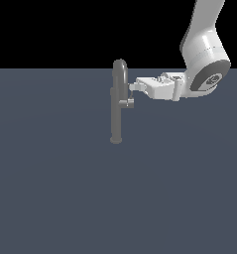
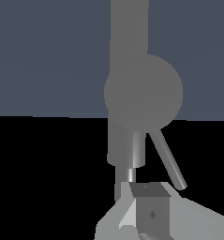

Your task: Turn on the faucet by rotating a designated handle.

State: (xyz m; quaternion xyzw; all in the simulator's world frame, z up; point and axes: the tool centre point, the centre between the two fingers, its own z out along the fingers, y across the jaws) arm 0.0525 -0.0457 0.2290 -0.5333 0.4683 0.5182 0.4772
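The tall grey faucet [image 1: 117, 114] stands upright on its small round base, its arched top at the horizon line. Its handle [image 1: 129, 102] is a short stub jutting from the column toward the exterior view's right. My gripper [image 1: 132, 88] reaches in level from that side, just above the stub and close to the arch, with its fingers together and nothing between them. The wrist view shows the faucet column [image 2: 128, 28], the handle's round end face [image 2: 144, 92] and its thin lever [image 2: 167, 159] slanting down beside my gripper [image 2: 151, 201]. Whether they touch is unclear.
A flat blue-grey floor [image 1: 55, 188] runs all around the faucet. My white arm [image 1: 204, 54] comes down from the upper part of the exterior view's right. Beyond the floor's far edge everything is black.
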